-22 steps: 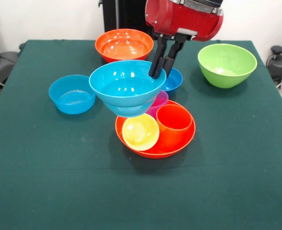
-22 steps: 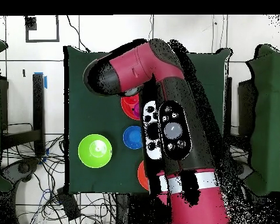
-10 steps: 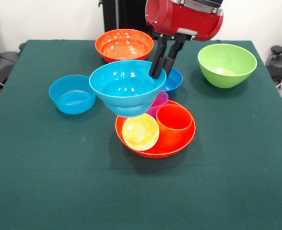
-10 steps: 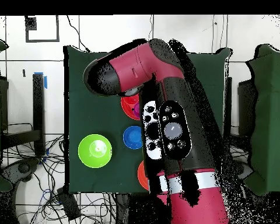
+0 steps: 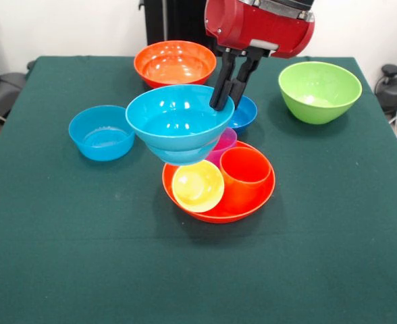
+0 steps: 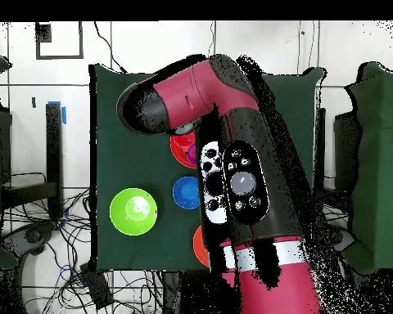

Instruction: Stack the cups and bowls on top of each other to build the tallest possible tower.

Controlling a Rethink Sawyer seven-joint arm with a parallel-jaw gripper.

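table (image 5: 63, 270): tower barely begun. arm (image 6: 232, 180) hangs over the centre. lime bowl (image 5: 319, 91), far orange bowl (image 5: 175, 63) and a light blue bowl (image 5: 102, 132) stand alone, unstacked. near orange bowl (image 5: 252, 202) holds yellow (image 5: 198, 185), orange (image 5: 245, 172) and purple (image 5: 220, 145) cups side by side. gripper (image 5: 227, 91) clamps the rim of the raised light blue bowl (image 5: 178, 118), above the cups. dark blue bowl (image 5: 244, 113) sits behind. green cup not seen.

Nothing changes: the claw (image 5: 224, 96) stays clamped on the rim of the light blue bowl (image 5: 178, 120), held above the orange bowl (image 5: 218, 200).
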